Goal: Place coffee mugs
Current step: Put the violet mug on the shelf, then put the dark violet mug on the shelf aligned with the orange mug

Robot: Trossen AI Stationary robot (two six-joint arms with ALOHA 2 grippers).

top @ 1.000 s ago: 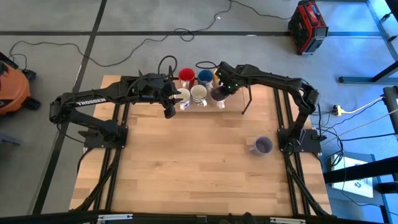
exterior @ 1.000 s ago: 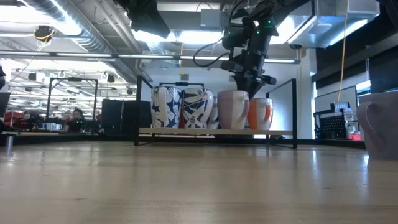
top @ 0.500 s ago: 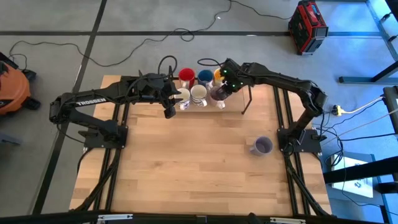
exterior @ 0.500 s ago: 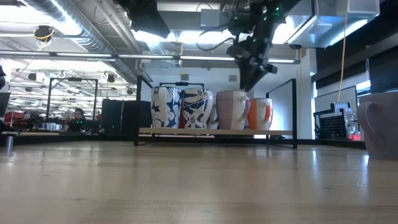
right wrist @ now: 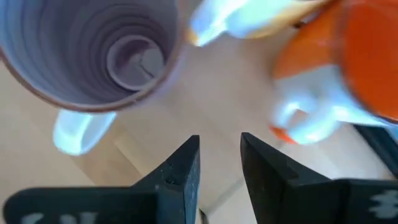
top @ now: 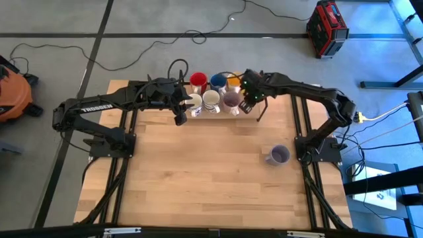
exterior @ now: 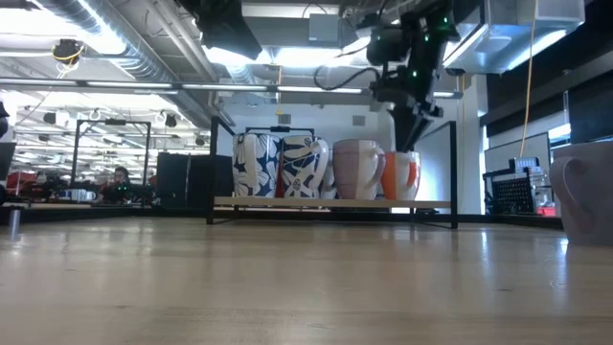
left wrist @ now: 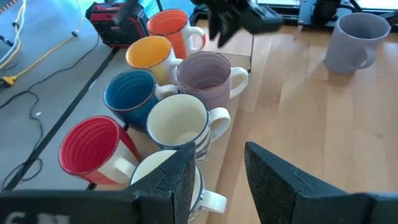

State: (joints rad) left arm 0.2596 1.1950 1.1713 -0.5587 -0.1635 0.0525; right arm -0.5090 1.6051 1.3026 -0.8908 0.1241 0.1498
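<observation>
Seven coffee mugs (top: 211,92) stand grouped on the rack (top: 261,111) at the table's far edge; one purple mug (top: 278,155) sits alone near the right side. Right gripper (top: 247,104) hovers beside the rack's purple mug (top: 231,100), fingers slightly apart, empty. Left gripper (top: 180,116) waits by the white mugs, parted, empty

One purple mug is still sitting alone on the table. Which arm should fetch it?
The right. Its pincer is empty by the rack, on the same side as the lone purple mug. The left pincer sits at the rack's far end, farther away.
</observation>
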